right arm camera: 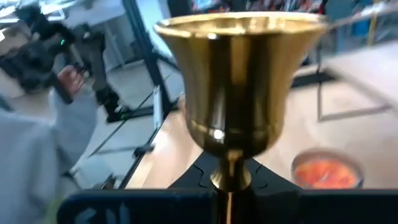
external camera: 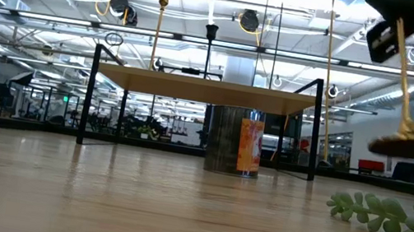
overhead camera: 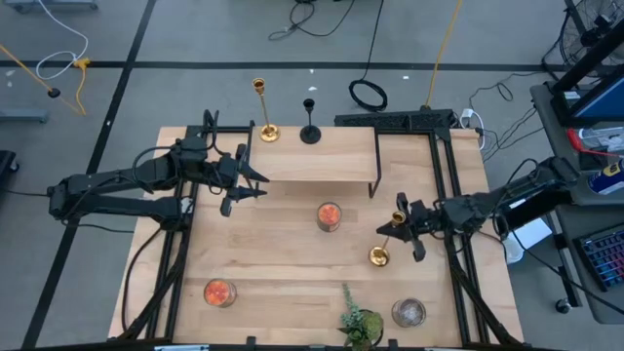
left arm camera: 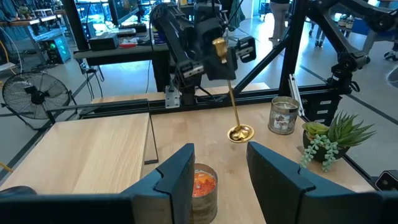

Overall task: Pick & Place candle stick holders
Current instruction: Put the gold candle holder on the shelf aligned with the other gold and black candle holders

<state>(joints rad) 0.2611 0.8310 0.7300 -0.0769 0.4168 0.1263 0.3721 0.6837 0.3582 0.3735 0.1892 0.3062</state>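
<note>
Wooden table [overhead camera: 292,273] carries a raised shelf [overhead camera: 322,156], taken as landmark. On the shelf's far edge stand a gold candlestick holder [overhead camera: 263,112] and a black candlestick holder [overhead camera: 310,122], upright, near each other, apparently already placed. Right tool [overhead camera: 407,226] is clenched on the stem of the second gold holder [overhead camera: 382,249], off the shelf's right front corner; base [external camera: 406,146] hangs clear of the table, stem tilted, presumably in carry toward the shelf. Left tool [overhead camera: 242,182] hovers at the shelf's left edge, released, holding nothing. An orange jar candle [overhead camera: 330,216] sits just before the shelf.
</note>
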